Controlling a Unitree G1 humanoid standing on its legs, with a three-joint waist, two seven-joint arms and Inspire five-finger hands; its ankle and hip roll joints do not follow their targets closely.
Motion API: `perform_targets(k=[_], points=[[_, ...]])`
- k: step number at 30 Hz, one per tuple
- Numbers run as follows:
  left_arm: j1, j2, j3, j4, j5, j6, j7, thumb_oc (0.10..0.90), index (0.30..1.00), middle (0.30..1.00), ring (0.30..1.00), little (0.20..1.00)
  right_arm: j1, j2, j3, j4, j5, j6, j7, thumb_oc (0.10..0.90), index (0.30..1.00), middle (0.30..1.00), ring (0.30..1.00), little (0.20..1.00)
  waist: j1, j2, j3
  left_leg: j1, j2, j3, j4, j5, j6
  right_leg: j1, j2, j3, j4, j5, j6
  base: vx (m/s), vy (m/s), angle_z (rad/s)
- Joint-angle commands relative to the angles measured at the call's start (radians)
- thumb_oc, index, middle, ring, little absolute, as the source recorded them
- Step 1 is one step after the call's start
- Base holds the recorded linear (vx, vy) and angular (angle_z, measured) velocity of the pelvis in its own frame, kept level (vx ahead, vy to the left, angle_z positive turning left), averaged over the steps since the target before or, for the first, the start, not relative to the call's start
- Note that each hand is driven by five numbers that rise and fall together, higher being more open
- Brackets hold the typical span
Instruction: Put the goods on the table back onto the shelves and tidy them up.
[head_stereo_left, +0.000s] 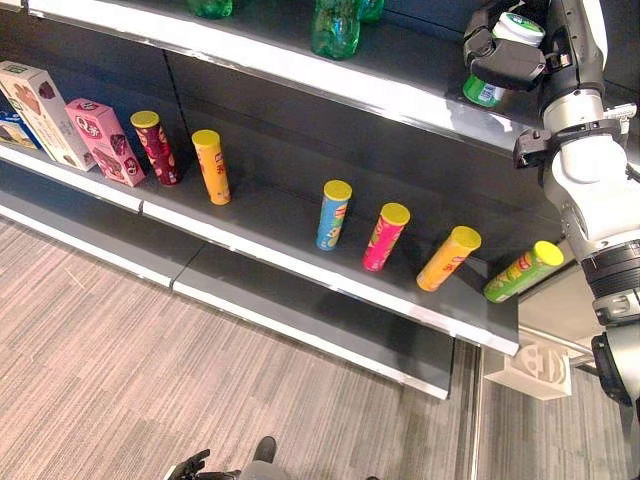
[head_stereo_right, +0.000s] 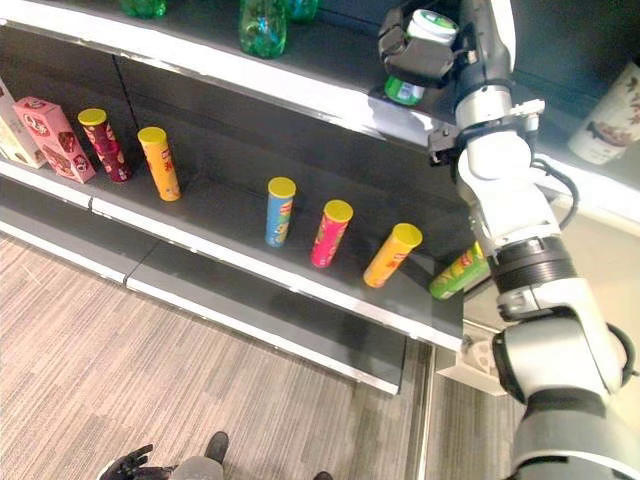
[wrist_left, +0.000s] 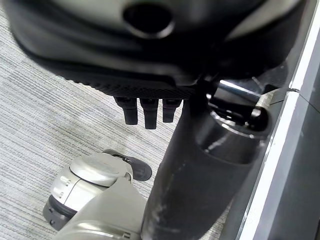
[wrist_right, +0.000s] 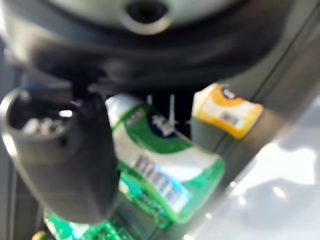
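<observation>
Raised at the upper shelf (head_stereo_left: 300, 70), right hand (head_stereo_left: 505, 60) with fingers and thumb curled round a green-and-white bottle (head_stereo_left: 500, 50), white cap upward, base just above the shelf's front edge. In the right wrist view, thumb (wrist_right: 65, 165) pressed along the bottle's side (label with a barcode and print too blurred to read), a yellow-and-white packet (wrist_right: 227, 110) standing on the shelf just past the fingers. Beyond the fingers, further along the same shelf, green bottles (head_stereo_left: 335, 28).

Well below the fingers, on the lower shelf (head_stereo_left: 300, 250), a row of yellow-lidded tubes: dark red tube (head_stereo_left: 156, 148), orange tube (head_stereo_left: 211, 167), blue tube (head_stereo_left: 333, 215), pink tube (head_stereo_left: 385, 236), a second orange one (head_stereo_left: 448, 258), then a green tube (head_stereo_left: 522, 271) nearest below the holding hand. At the row's far end, a pink box (head_stereo_left: 105, 140) and a white box (head_stereo_left: 40, 112). Writing on all of these too small to make out.

In the right eye view, a white patterned container (head_stereo_right: 610, 115) on a ledge beside the right arm.

Low over the striped carpet floor (head_stereo_left: 100, 360), left hand (wrist_left: 145, 107) hanging, fingers straight and relaxed, grasping nothing (wrist view).
</observation>
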Motion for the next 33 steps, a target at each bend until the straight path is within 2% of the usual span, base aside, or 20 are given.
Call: perform_targets(k=[1, 29, 30, 31, 33], points=[[-0.040, 0.046, -0.028, 0.020, 0.015, -0.027, 0.008, 0.800, 0.900, 0.900, 0.900, 0.900, -0.129, -0.108, -0.032, -0.015, -0.013, -0.058, -0.043, 0.400, 0.300, 0.300, 0.300, 0.300, 0.022, -0.022, -0.019, -0.012, -0.015, 0.035, 0.001, -0.048, 0.006, 0.115, -0.090, -0.014, 0.007, -0.044, 0.118, 0.00, 0.000, 0.00], [-0.046, 0.046, -0.023, 0.040, 0.023, -0.030, 0.008, 0.800, 0.900, 0.900, 0.900, 0.900, -0.091, -0.122, -0.055, -0.008, 0.024, -0.068, -0.027, 0.400, 0.300, 0.300, 0.300, 0.300, 0.003, -0.032, -0.007, -0.010, -0.010, 0.040, 0.000, -0.050, 0.008, 0.108, -0.083, -0.003, 0.007, -0.048, 0.114, 0.00, 0.000, 0.00], [-0.049, 0.046, -0.022, 0.046, 0.024, -0.031, 0.006, 0.800, 0.900, 0.900, 0.900, 0.900, -0.093, -0.115, -0.047, -0.012, 0.019, -0.063, -0.018, 0.547, 0.521, 0.521, 0.521, 0.521, 0.002, -0.035, -0.008, -0.005, -0.008, 0.041, -0.001, -0.052, 0.009, 0.110, -0.082, -0.002, 0.007, -0.049, 0.113, 0.00, -0.015, -0.05], [-0.049, 0.047, -0.020, 0.049, 0.023, -0.031, 0.006, 0.800, 0.900, 0.900, 0.900, 0.900, -0.092, -0.114, -0.047, -0.014, 0.015, -0.063, -0.018, 0.800, 0.900, 0.900, 0.900, 0.900, 0.000, -0.036, -0.009, -0.005, -0.008, 0.041, -0.002, -0.052, 0.009, 0.111, -0.082, -0.004, 0.007, -0.048, 0.114, -0.01, -0.007, -0.06], [-0.049, 0.048, -0.018, 0.054, 0.028, -0.028, 0.004, 0.800, 0.900, 0.900, 0.900, 0.900, -0.089, -0.110, -0.050, -0.021, 0.012, -0.061, -0.019, 0.800, 0.900, 0.900, 0.900, 0.900, -0.002, -0.037, -0.010, -0.001, -0.008, 0.042, -0.002, -0.054, 0.010, 0.112, -0.082, 0.001, 0.007, -0.050, 0.112, -0.01, 0.000, -0.05]])
